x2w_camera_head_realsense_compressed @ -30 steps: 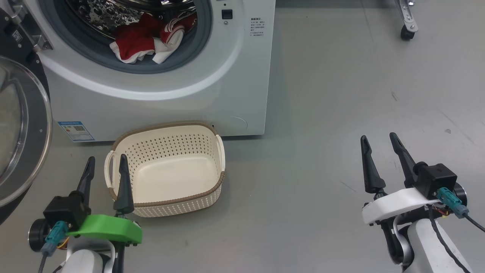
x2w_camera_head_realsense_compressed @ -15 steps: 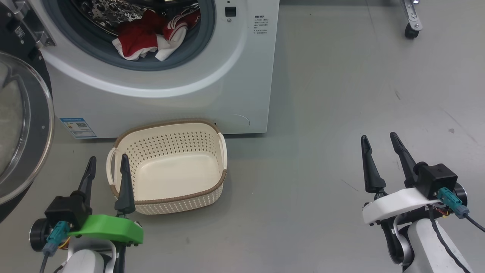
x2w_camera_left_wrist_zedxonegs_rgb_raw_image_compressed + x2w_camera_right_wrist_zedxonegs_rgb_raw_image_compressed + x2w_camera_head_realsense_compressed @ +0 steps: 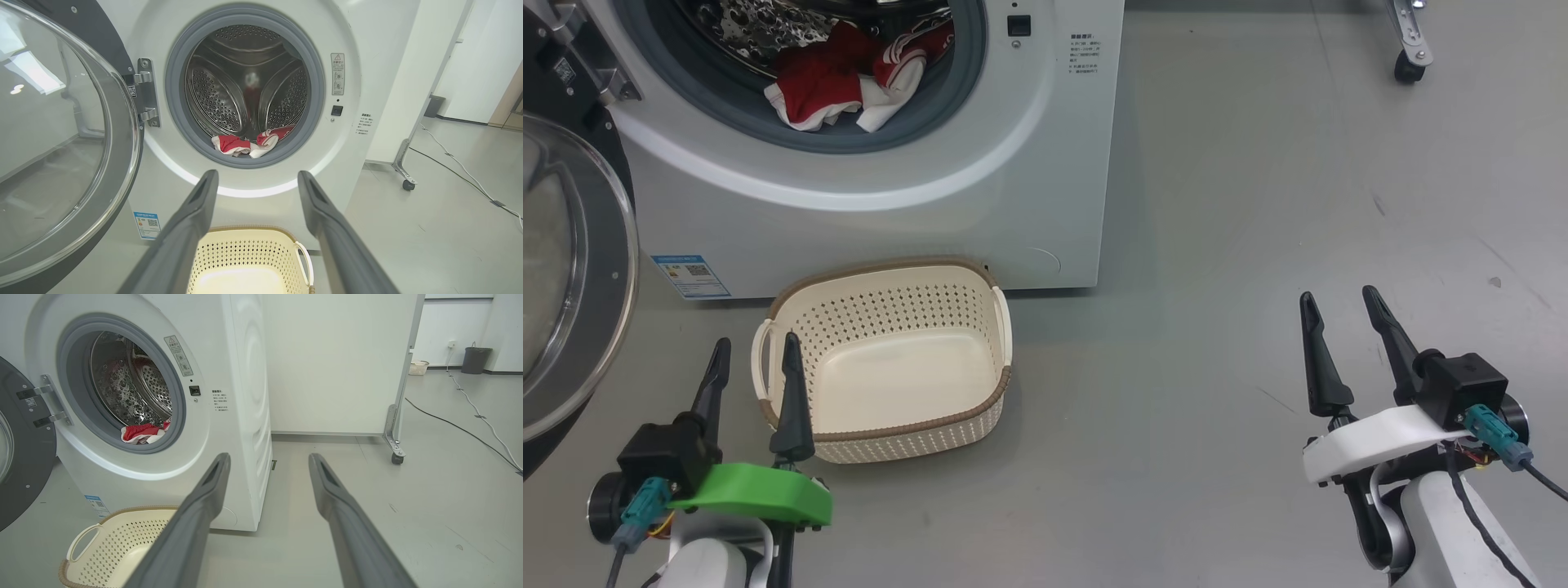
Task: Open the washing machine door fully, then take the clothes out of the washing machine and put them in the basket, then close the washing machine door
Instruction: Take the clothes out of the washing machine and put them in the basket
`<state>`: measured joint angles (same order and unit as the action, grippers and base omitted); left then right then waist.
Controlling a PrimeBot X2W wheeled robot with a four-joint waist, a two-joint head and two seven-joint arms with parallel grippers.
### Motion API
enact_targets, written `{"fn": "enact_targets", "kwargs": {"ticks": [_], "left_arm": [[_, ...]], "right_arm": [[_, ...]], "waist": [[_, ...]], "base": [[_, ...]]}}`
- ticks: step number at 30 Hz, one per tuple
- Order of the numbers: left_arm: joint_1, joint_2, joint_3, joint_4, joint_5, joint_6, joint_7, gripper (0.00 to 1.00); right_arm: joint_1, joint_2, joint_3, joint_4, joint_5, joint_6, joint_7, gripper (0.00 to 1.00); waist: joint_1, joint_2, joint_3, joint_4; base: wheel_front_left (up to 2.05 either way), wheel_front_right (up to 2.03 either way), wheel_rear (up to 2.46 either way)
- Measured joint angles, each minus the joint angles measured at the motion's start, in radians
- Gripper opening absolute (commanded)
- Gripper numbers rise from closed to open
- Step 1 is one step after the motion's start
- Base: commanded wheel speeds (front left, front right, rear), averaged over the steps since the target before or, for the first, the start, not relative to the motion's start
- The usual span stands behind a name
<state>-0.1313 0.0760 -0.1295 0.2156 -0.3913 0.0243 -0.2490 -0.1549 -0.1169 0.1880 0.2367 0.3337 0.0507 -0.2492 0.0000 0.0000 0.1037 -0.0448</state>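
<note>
- The washing machine takes up the upper left of the head view, with its grey-ringed drum mouth uncovered.
- The washing machine door is swung wide at the left edge of the frame. It hangs on hinges beside the drum mouth, and its clear glass bowl catches reflections.
- The clothes, red with white trim, lie bunched low at the front of the steel drum and spill onto the rubber ring.
- The basket sits on the grey floor just below the machine's front, left of centre, with nothing inside it.
- The left gripper, on a green mount at the lower left, has its fingers spread wide and holds nothing. One finger overlaps the basket's left rim in the picture; I cannot tell whether they touch.
- The right gripper, on a white mount at the lower right, is spread just as wide and is empty. It is over bare floor, well apart from the basket.
- A small blue label sits low on the machine's front, up and left of the basket.
- A caster wheel shows in the upper right corner.
</note>
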Motion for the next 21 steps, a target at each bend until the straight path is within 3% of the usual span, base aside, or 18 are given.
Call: {"fn": "enact_targets", "kwargs": {"ticks": [19,21], "left_arm": [[0.016,0.000,0.002,0.001,-0.006,-0.003,0.000,1.00],[0.016,0.000,0.000,0.001,-0.006,-0.003,0.000,0.96]], "right_arm": [[0.000,0.003,0.008,0.012,0.000,0.001,0.000,1.00],[0.000,0.003,0.008,0.013,0.000,0.001,0.000,1.00]], "waist": [[0.0000,0.0000,-0.017,-0.001],[0.0000,0.0000,-0.018,0.000]], "base": [[0.63,-0.63,0.00],[1.05,-1.05,0.00]]}}
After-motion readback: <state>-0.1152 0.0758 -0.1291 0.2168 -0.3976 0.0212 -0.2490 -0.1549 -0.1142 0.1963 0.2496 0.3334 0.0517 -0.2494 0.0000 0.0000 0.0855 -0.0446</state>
